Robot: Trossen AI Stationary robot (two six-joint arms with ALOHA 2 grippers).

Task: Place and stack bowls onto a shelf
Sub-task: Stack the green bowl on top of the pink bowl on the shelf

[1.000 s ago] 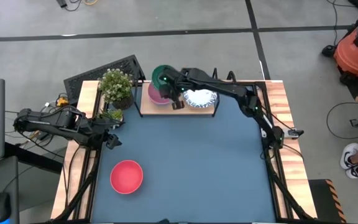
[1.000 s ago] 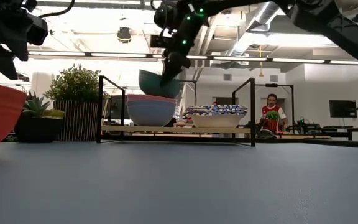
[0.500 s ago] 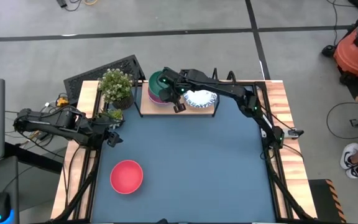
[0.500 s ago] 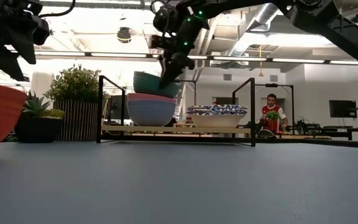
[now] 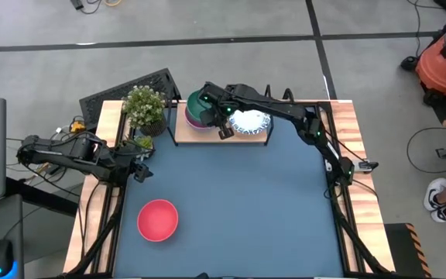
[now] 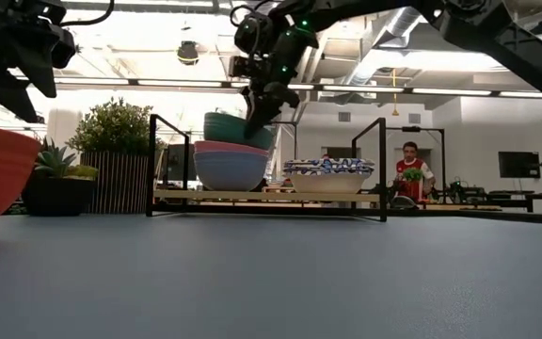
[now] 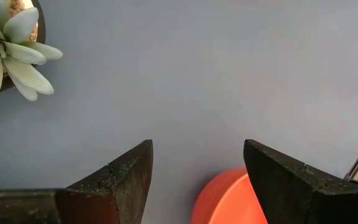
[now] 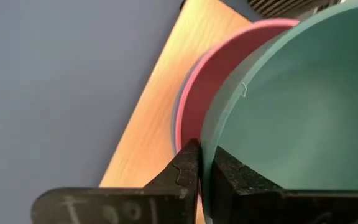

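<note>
My right gripper (image 5: pixel 218 115) is over the left end of the shelf (image 5: pixel 263 142), shut on a green bowl (image 5: pixel 199 103). That bowl (image 6: pixel 234 129) sits in a pink bowl (image 6: pixel 228 148), which is nested in a blue bowl (image 6: pixel 228 170) on the shelf board (image 6: pixel 266 196). A stack of white bowls with blue patterns (image 5: pixel 248 122) stands to their right on the shelf. A red bowl (image 5: pixel 158 219) rests on the blue mat, near left. My left gripper (image 5: pixel 139 173) waits open at the table's left edge, above the mat. My right gripper pinches the green bowl's rim (image 8: pixel 211 134) on the side toward the shelf's middle. One finger (image 8: pixel 230 177) is inside the bowl and the other (image 8: pixel 184 167) outside. The fingers slant down from above (image 6: pixel 257 115). The bowl stands about level, its bottom inside the pink bowl (image 8: pixel 199 74).
A leafy potted plant (image 5: pixel 145 108) and a small succulent (image 5: pixel 138 143) stand left of the shelf. Black wire uprights (image 6: pixel 151 160) rise at the shelf's ends. The blue mat (image 5: pixel 238 209) lies bare in front of the shelf. A person (image 6: pixel 411 174) sits far behind the table.
My right gripper has come down over the shelf's left end, staying shut on the green bowl. The bowl hung above the pink bowl, tipped as it came down, and now sits about level inside it. The left arm shifted slightly.
</note>
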